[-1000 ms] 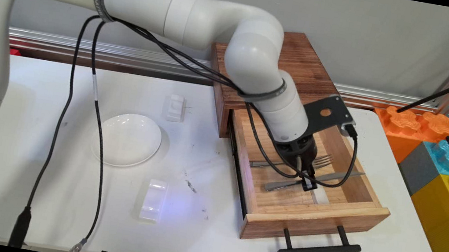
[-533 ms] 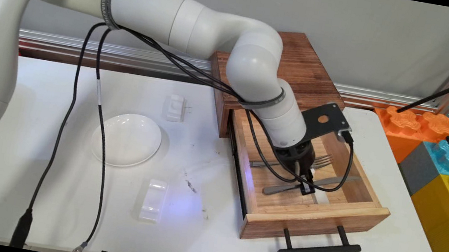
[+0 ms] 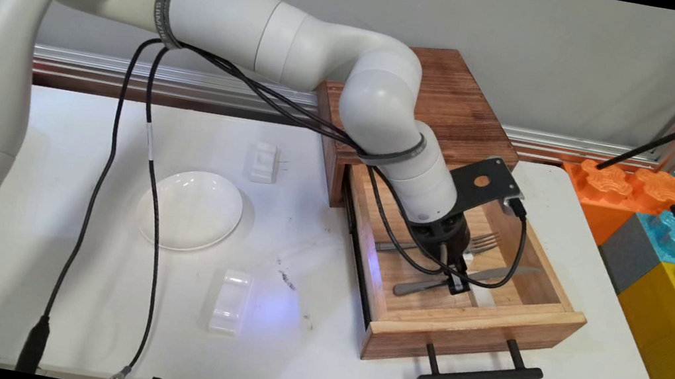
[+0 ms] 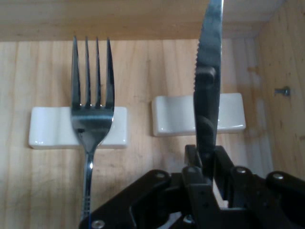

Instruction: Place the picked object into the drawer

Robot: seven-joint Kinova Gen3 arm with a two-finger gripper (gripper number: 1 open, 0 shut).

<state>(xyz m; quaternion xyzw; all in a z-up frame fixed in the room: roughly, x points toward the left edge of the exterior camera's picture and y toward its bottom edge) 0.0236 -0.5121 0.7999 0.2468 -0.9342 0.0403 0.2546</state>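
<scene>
White table [image 3: 301, 344] carries a wooden box with its drawer [image 3: 470, 333] pulled open. Inside, the gripper [image 3: 456, 281] is clamped on a knife [image 4: 208, 62], whose blade lies over 1 white rest [image 4: 174, 115]. Held edge-on between narrow fingers [image 4: 206, 123], the knife could twist or slip. 1 fork [image 4: 92, 109] lies just beside it on another rest, and the drawer walls crowd the hand. Well apart, a white plate [image 3: 189, 209] sits on the table.
</scene>
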